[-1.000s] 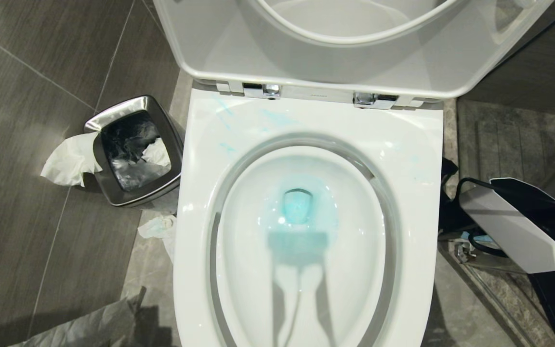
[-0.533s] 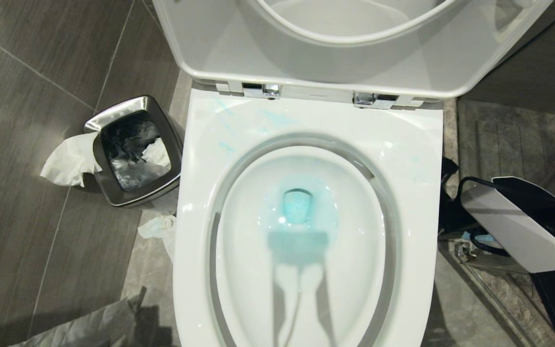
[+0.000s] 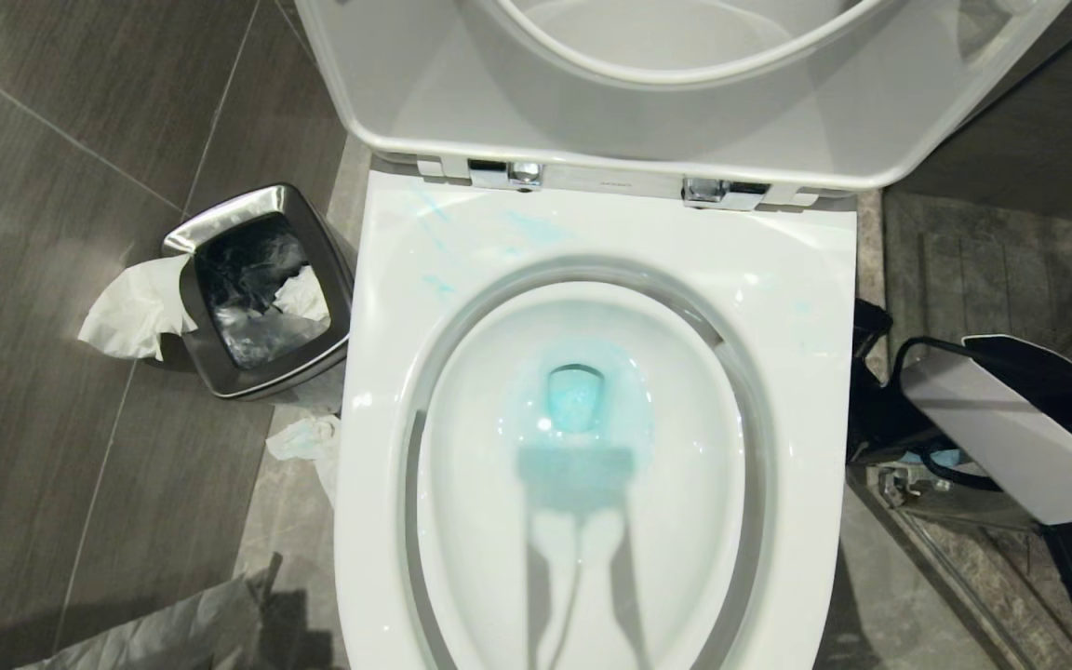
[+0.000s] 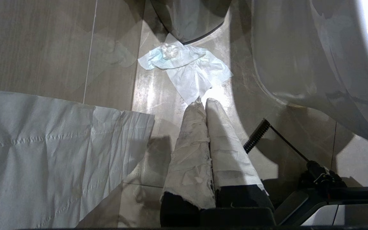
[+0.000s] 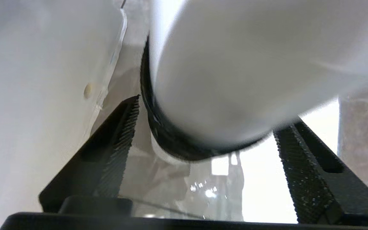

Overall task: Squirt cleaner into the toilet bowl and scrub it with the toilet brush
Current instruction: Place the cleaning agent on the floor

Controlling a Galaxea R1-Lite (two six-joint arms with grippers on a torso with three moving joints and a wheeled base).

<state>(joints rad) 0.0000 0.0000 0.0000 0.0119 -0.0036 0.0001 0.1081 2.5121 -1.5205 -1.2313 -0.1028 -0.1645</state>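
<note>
The white toilet bowl point(image 3: 806, 279) fills the head view with seat and lid raised. Turquoise cleaner point(image 3: 575, 395) tints the water, and thin streaks point(image 3: 536, 228) mark the back rim. The toilet brush is out of view. My right arm point(image 3: 1001, 437) hangs low beside the bowl's right side. In its wrist view, my right gripper point(image 5: 211, 115) is open, black ridged fingers point(image 5: 117, 143) wide apart. A rounded white object with a black band point(image 5: 235, 80) sits between them with gaps. My left gripper point(image 4: 203, 101) is shut and empty, paper-wrapped fingers pointing at the floor.
A steel waste bin point(image 3: 257, 288) stands left of the bowl, with crumpled tissue point(image 3: 131, 307) hanging from it and more tissue point(image 3: 308, 437) on the floor. A large paper sheet point(image 4: 43, 143) lies near the left gripper. A small blue patch point(image 3: 941, 458) shows under the right arm.
My right arm has drifted slightly to the right and away from the bowl. The bowl, bin and tissues have not moved.
</note>
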